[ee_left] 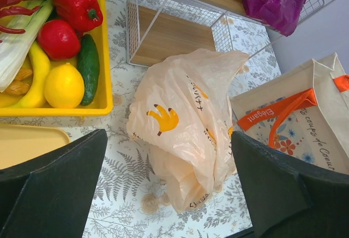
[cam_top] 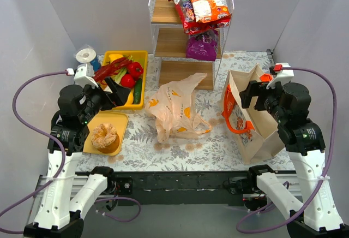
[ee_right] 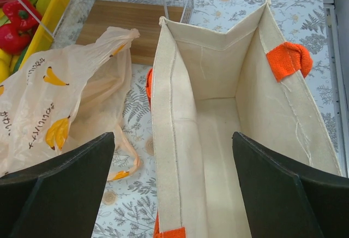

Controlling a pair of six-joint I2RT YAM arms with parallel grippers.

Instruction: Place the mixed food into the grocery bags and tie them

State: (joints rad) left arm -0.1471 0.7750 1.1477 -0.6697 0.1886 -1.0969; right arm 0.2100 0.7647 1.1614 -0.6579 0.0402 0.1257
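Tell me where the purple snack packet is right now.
In the top view the purple snack packet sits on the middle shelf of the wire rack at the table's far side, right under the crisp packets.

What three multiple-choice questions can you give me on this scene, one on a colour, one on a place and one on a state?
1. What colour are the handles of the beige tote?
A. green
B. orange
C. black

2. Where does the purple snack packet lie?
A. on the middle shelf of the wire rack
B. inside the tote
C. on the rack's bottom shelf

3. What state is the tote in?
A. tied shut
B. packed full
C. open, with nothing in it

Answers:
1 B: both wrist views show orange straps on the tote.
2 A: the top view shows the packet on the middle of the rack's three wooden shelves.
3 C: the right wrist view looks down into the tote and shows only bare lining.
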